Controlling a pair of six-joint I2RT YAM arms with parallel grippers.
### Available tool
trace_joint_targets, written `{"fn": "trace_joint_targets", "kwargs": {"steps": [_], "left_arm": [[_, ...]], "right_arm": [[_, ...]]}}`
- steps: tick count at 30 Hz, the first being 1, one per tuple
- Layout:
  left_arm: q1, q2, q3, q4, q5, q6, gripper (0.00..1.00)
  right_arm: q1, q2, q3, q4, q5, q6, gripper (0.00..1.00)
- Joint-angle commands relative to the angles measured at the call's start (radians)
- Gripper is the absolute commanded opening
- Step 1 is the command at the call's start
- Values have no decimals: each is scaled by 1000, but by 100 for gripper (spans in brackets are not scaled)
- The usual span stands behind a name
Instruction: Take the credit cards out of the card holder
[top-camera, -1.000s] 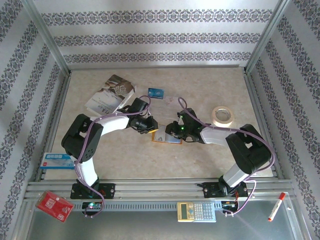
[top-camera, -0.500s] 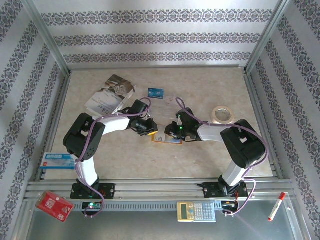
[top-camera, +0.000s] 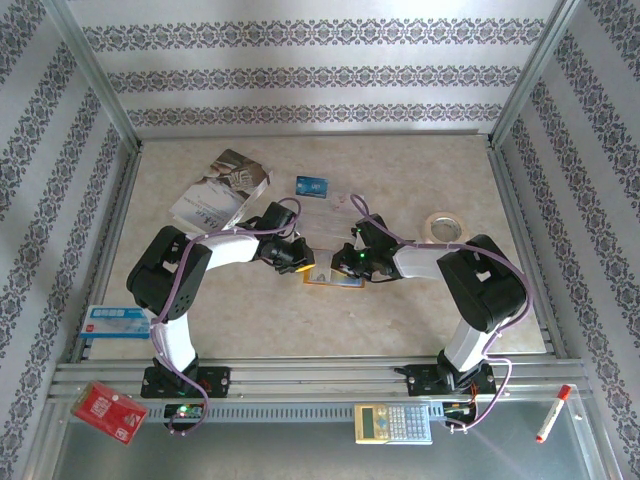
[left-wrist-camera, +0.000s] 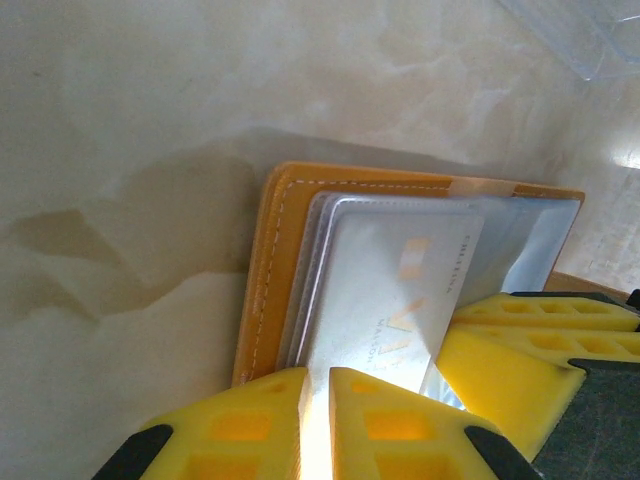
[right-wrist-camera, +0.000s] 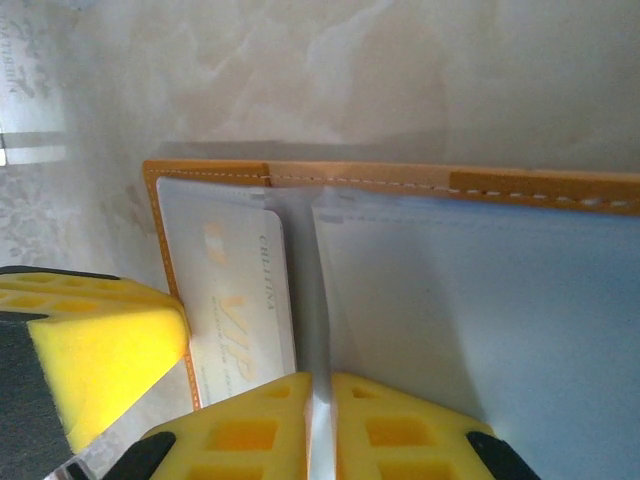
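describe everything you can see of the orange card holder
The card holder lies open and flat on the beige table. Its orange cover looks like leather, with pale stitching along the edge; inside are clear blue-grey plastic sleeves. One sleeve holds a pale card lettered VIP. The left gripper pinches that sleeve's edge; the right gripper pinches the middle plastic leaf.

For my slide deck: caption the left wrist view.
Left gripper closed at the edge of the open orange wallet, a pale VIP card in its clear pocket.
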Motion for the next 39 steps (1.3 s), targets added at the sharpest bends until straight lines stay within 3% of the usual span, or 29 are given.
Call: {"fn": "trace_joint_targets", "kwargs": {"steps": [1, 9, 16, 24, 39], "left_arm": [[4, 33, -43, -29, -41, -9, 16], [7, 33, -52, -32, -45, -8, 15], [17, 27, -55, -47, -55, 3, 15], [19, 35, -54, -47, -52, 8, 15], [22, 35, -51, -56, -46, 20, 15]], "right_arm": [[-12, 11, -13, 54, -37, -26, 16], [-21, 20, -27, 75, -57, -53, 17], [-54, -51, -104, 125, -1, -53, 18], [-52, 17, -56, 136, -129, -101, 22], [-36, 64, -39, 157, -152, -105, 18]]}}
